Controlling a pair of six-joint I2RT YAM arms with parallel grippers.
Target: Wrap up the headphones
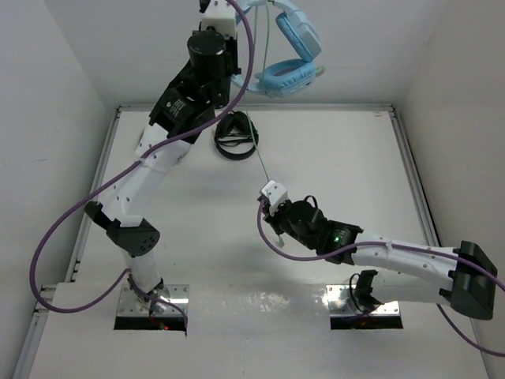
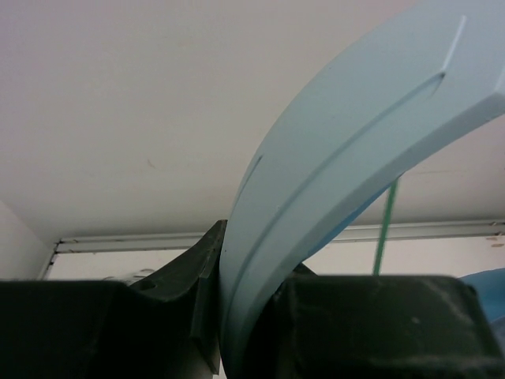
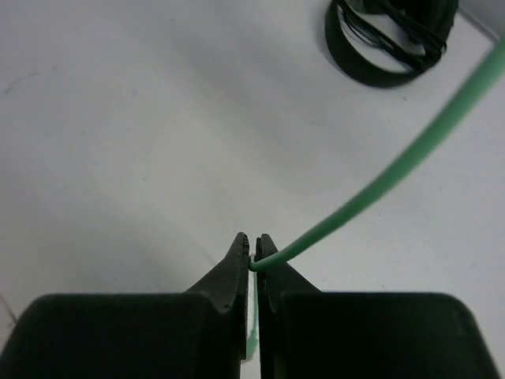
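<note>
Holding the headphones (image 1: 288,55) up above the far edge of the table (image 1: 355,158), your left gripper (image 2: 246,316) has its jaws closed tight on the blue headband (image 2: 347,158), which is wedged between the two pads. Your right gripper (image 3: 252,254) is shut almost completely, pinching the thin green cable (image 3: 379,181) right at the fingertips. From there the cable runs in a straight, taut line up to the ear cups (image 1: 288,77). On the way it passes a black coiled object (image 1: 235,138) lying on the table (not part of your job, so steer wide of it).

Expect the headband to be stiff and springy, a sound place to grip. Its plastic looks smooth, though, so it could twist in the jaws if the cups swing. The padded cups are soft and bulky and would squash, so leave them alone. The cable is light, limp and slippery, and likely the fragile part: a hard pull may strain its joint at the cup. Hold it near the end and lead it round with gentle tension.
</note>
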